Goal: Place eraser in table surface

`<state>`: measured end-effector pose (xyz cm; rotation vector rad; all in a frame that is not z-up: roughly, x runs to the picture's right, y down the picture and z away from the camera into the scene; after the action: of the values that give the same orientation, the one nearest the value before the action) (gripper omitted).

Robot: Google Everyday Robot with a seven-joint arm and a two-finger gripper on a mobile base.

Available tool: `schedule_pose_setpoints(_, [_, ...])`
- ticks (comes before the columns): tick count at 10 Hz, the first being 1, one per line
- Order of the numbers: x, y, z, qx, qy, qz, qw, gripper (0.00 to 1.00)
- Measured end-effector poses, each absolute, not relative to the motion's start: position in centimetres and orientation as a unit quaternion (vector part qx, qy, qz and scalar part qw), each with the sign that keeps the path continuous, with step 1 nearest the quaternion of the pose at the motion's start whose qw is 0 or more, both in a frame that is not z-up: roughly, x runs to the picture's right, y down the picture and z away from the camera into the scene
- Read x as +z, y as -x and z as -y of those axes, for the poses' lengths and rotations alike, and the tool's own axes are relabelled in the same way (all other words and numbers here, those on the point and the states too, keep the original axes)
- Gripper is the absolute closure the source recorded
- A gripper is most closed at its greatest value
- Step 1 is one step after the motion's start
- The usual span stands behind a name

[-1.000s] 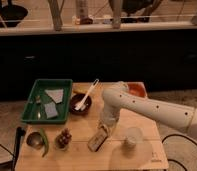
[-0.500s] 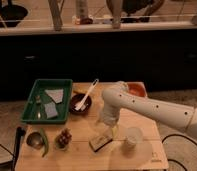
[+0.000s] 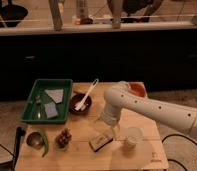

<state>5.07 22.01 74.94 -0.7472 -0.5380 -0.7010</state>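
The eraser (image 3: 100, 141), a small dark block with a pale face, lies flat on the wooden table (image 3: 82, 159) near its front middle. My gripper (image 3: 109, 129) hangs from the white arm (image 3: 142, 106), which comes in from the right. It sits well above the eraser's right end. The two do not touch.
A green tray (image 3: 34, 100) with grey pieces stands at the back left. Beside it is a dark bowl (image 3: 81, 106) with a white spoon (image 3: 88, 93). An orange bowl (image 3: 137, 89) is at the back right. A clear cup (image 3: 132, 136) stands right of the eraser. A metal cup (image 3: 34, 140) and a brown cluster (image 3: 64, 138) are at the front left.
The eraser went from tilted under the gripper to flat on the table and moved slightly down and right. The arm barely moved.
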Motion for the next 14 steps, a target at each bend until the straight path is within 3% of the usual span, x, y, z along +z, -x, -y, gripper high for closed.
schedule_pose_setpoints(14, [74.92, -5.08, -22.00, -0.331, 0.353, 0.254, 0.837, 0.20])
